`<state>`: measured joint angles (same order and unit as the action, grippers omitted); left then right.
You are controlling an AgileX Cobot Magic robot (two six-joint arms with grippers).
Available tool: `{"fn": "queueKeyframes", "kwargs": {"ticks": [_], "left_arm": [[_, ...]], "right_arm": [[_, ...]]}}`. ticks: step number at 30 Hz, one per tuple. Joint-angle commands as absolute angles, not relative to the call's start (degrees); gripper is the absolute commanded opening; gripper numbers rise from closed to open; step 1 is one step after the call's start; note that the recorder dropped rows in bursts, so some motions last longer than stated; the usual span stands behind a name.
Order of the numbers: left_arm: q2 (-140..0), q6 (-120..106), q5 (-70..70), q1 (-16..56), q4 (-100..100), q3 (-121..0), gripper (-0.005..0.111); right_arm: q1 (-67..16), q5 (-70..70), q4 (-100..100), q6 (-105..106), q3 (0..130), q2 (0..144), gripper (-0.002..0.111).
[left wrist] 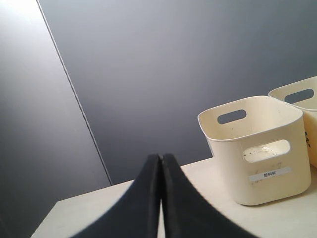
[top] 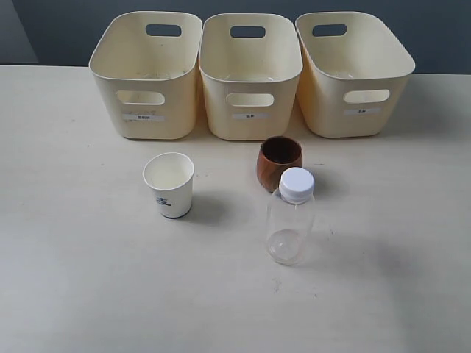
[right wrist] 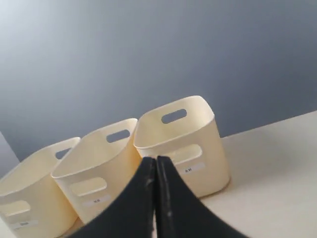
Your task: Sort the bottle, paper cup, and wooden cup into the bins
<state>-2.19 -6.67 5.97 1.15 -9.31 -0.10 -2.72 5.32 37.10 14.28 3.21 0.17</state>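
Three cream bins stand in a row at the back of the table: the left bin (top: 147,73), the middle bin (top: 250,77) and the right bin (top: 353,73). In front of them stand the white paper cup (top: 168,184), the reddish-brown wooden cup (top: 280,163) and, just before it, the clear bottle (top: 291,215) with its white cap. Neither arm shows in the exterior view. My left gripper (left wrist: 161,157) is shut on nothing, aimed past the left bin (left wrist: 255,148). My right gripper (right wrist: 155,160) is shut on nothing too, facing the right bin (right wrist: 183,144), with the cups and the bottle out of both wrist views.
A dark grey wall (top: 235,7) runs behind the bins. The light table (top: 88,279) stretches to the front and sides of the three objects. The wooden cup and the bottle stand close together, almost touching in the exterior view.
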Motion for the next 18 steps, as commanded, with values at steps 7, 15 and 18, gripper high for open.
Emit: {"fn": "queueKeyframes", "kwargs": {"ticks": [7,15,18], "left_arm": [[-2.1,-6.6,6.1,1.2,-9.3,0.0,0.000],[-2.1,-6.6,6.1,1.2,-9.3,0.0,0.000],[-2.1,-6.6,6.1,1.2,-9.3,0.0,0.000]], "right_arm": [[-4.3,9.7,38.1,16.4,13.1,4.6,-0.001],[-4.7,16.2,51.0,31.5,25.2,17.9,-0.001],[-4.7,19.5,56.5,38.3,30.1,22.8,-0.001]]}}
